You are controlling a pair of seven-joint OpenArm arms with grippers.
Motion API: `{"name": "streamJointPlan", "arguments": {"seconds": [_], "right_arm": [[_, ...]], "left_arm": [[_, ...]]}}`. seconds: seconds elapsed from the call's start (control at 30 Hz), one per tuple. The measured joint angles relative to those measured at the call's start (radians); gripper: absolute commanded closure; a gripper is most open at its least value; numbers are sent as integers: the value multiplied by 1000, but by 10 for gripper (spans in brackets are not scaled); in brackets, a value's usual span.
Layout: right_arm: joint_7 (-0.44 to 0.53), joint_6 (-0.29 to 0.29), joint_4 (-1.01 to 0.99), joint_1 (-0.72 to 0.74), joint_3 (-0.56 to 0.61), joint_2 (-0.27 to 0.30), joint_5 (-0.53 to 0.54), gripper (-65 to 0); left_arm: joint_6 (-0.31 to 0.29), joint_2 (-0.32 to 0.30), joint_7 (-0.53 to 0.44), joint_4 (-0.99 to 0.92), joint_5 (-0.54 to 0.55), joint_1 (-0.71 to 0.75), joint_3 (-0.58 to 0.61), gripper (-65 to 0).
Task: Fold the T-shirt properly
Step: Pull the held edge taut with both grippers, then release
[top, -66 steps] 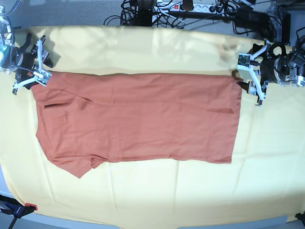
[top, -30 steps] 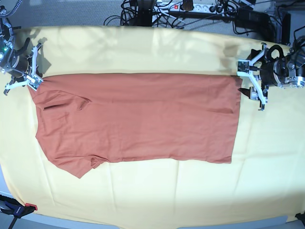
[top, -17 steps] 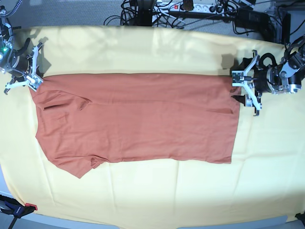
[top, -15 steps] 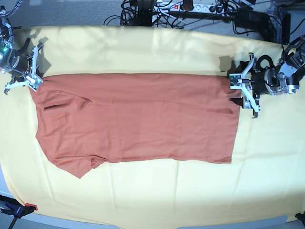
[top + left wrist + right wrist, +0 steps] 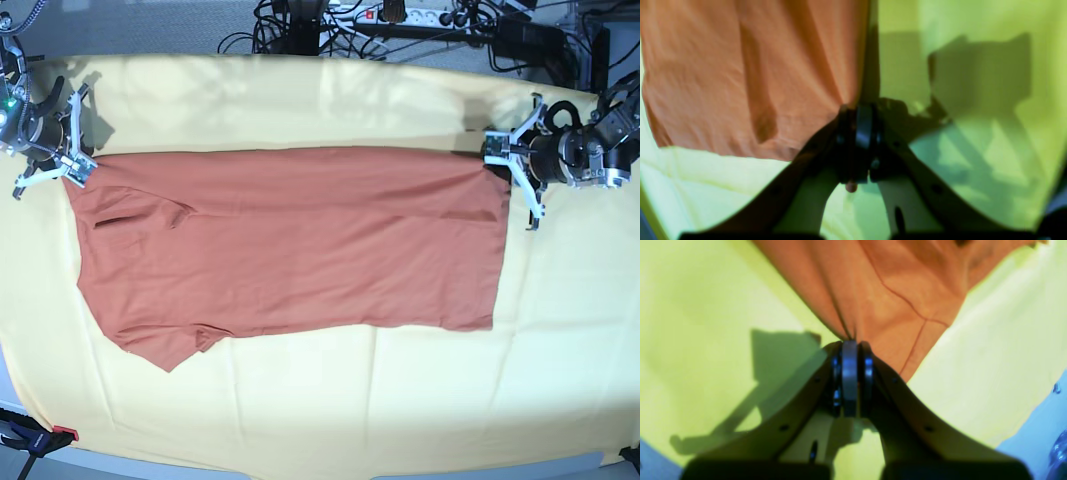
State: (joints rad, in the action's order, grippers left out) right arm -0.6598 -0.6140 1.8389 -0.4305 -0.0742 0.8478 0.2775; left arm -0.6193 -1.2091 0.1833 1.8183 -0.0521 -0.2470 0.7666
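yellow cloth (image 5: pixel 320 410) covers the table | T-shirt (image 5: pixel 290 245) lies flat mid-cloth, nearer its far edge | left gripper (image 5: pixel 492 152) pinched closed on the shirt's far hem corner | right gripper (image 5: pixel 72 170) clamped on the far collar-end corner

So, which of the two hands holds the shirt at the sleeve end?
The right hand, at the base view's left: the T-shirt shows its sleeve there. The left hand grips the plain hem end.

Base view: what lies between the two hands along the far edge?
The rust-orange cotton T-shirt spans it, its far edge stretched from right hand to left hand.
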Motion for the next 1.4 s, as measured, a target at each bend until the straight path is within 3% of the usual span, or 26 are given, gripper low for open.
{"name": "streamJointPlan", "arguments": {"seconds": [0.13, 0.23, 0.37, 0.5, 0.7, 0.87, 1.13, 1.27, 1.3, 1.33, 1.4], "right_arm": [[-104, -29, 52, -4, 0, 42, 100, 0], [-185, -31, 66, -4, 0, 79, 190, 0], [-338, -75, 79, -4, 0, 99, 314, 0], [-397, -86, 82, -42, 0, 133, 397, 0], [-416, -86, 84, -113, 1, 137, 397, 0], [-418, -86, 84, -121, 1, 136, 396, 0], [-418, -86, 84, -121, 1, 136, 396, 0], [-419, -86, 84, -121, 1, 136, 396, 0], [-419, -86, 84, -121, 1, 136, 396, -16], [-425, -86, 88, -121, 1, 136, 396, -88], [-470, -86, 112, -121, 1, 137, 391, -240]], "left_arm": [[-66, -58, -2, 52, 19, 0, 0, 0], [-66, -86, -4, 64, 19, 0, 0, 0], [-74, -102, -38, 65, 19, 0, 0, 0], [-74, -102, -93, 65, 17, 0, 0, 0], [-74, -101, -98, 65, 23, 0, 0, 0], [-74, -106, -98, 66, 92, 0, 0, 0], [-74, -190, -101, 134, 132, 0, 0, 0], [-74, -198, -98, 139, 169, 0, 0, 0], [-74, -198, -98, 139, 180, 0, 0, 0], [-74, -198, -98, 139, 187, 0, 0, 0], [-74, -198, -97, 139, 187, 0, 0, -75]]}}
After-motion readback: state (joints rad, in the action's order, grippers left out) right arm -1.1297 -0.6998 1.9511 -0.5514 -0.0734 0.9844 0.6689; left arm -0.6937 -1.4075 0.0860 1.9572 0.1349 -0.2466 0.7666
